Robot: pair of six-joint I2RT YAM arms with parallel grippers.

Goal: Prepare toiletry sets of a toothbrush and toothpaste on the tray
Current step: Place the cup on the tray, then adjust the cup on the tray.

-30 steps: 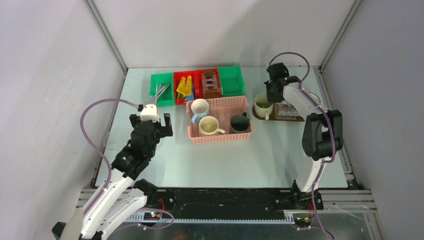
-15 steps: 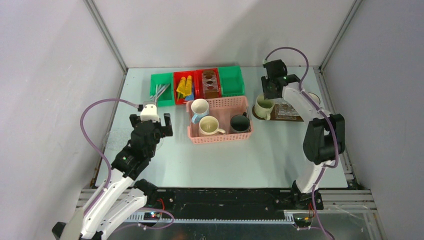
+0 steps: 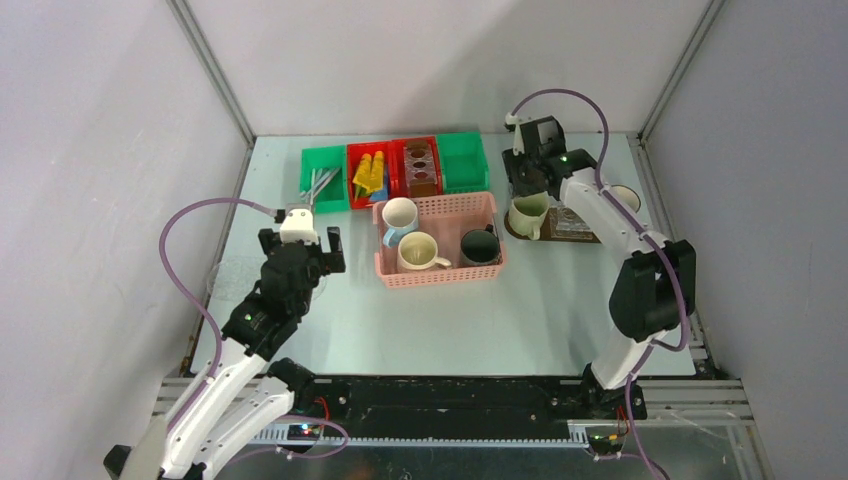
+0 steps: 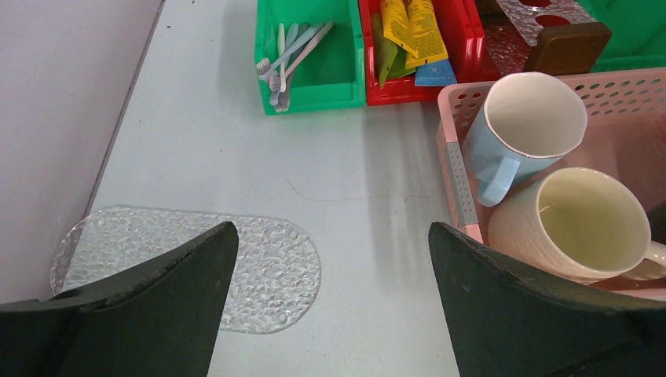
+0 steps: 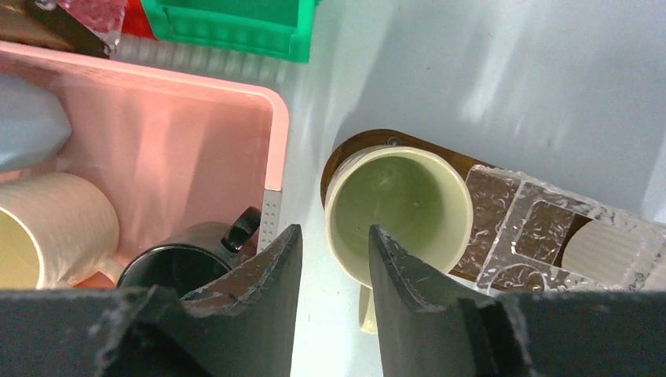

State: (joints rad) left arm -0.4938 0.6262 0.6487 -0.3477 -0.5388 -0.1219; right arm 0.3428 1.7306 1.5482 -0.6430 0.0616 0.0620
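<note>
Currently we are seeing one mug [image 5: 397, 208] standing empty on the tray [image 5: 349, 149]. Right gripper [image 5: 334, 229] is hovering over it, jaws narrowly apart, gripping nothing. Left gripper [image 4: 331, 236] is gaping wide, well off the tray. Brushes [image 4: 287, 59] and tubes [image 4: 408, 27] are lying in bins, not yet on the tray.

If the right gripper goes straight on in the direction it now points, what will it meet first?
Probably the rim of the pale green mug on the wooden tray: in the wrist view that rim lies between the open fingers of the right gripper. Depth is hard to judge.
</note>
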